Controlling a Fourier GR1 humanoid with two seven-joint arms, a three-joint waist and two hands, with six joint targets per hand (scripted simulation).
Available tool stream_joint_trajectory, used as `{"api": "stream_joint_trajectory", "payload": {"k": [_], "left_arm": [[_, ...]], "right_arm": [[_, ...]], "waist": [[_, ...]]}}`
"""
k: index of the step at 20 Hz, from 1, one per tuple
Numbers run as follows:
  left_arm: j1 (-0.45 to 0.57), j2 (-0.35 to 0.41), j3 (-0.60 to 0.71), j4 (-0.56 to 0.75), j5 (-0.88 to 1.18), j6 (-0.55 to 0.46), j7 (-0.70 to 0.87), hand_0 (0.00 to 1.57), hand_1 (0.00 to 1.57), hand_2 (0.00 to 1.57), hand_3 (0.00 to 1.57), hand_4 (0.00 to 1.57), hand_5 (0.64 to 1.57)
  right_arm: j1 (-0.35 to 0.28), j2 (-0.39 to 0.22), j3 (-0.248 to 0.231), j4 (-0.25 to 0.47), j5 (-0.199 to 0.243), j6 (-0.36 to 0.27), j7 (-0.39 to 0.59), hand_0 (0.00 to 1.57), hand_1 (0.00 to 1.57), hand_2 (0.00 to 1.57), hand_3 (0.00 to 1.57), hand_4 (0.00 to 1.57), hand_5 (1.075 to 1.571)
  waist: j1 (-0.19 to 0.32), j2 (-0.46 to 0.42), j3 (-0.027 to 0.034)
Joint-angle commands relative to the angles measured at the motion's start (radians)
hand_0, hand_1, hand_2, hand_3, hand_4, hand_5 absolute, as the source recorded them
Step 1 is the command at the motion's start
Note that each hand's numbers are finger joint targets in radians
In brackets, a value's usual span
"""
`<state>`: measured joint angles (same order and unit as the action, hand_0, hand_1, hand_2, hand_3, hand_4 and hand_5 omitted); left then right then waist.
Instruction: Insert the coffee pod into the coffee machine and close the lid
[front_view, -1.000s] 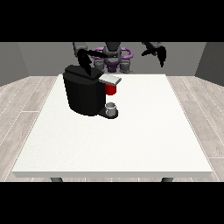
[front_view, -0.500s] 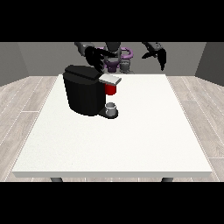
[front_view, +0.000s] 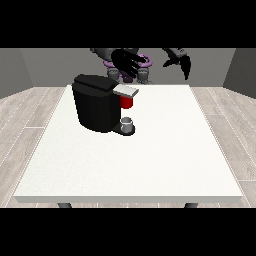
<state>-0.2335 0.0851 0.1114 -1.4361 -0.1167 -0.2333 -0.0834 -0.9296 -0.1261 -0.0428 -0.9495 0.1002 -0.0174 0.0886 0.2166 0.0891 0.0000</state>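
Shifted: hand at view's left (front_view: 127, 62), fingers spread, empty, now above machine (front_view: 97, 102), likely toward grey lid (front_view: 126, 90). Hand at view's right (front_view: 181, 60) raised, holding nothing.

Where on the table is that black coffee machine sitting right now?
In the front view the coffee machine stands on the white table left of centre, towards the robot's far edge, with the hand at the view's left raised just above and behind it.
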Motion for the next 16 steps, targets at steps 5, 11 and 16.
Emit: {"api": "stream_joint_trajectory", "payload": {"k": [5, 11, 16], "left_arm": [[-0.024, 0.033, 0.013, -0.006, 0.038, -0.046, -0.045, 0.00, 0.00, 0.00, 0.00, 0.39, 1.571], [-0.052, 0.027, 0.003, 0.002, 0.022, -0.028, -0.107, 0.00, 0.00, 0.00, 0.00, 0.38, 1.571], [-0.042, 0.011, -0.025, -0.014, 0.024, -0.036, -0.070, 0.00, 0.00, 0.00, 0.00, 0.43, 1.571]], "right_arm": [[-0.170, -0.020, 0.010, 0.044, 0.080, -0.051, 0.040, 0.00, 0.00, 0.00, 0.00, 0.30, 1.571], [-0.258, -0.014, -0.010, 0.076, 0.092, -0.073, 0.004, 0.00, 0.00, 0.00, 0.00, 0.13, 1.571], [-0.305, 0.010, 0.025, 0.126, 0.139, -0.077, 0.047, 0.00, 0.00, 0.00, 0.00, 0.05, 1.571]], "waist": [[0.076, 0.050, -0.0004], [0.102, 0.143, -0.0004], [0.131, 0.108, -0.0005]]}}
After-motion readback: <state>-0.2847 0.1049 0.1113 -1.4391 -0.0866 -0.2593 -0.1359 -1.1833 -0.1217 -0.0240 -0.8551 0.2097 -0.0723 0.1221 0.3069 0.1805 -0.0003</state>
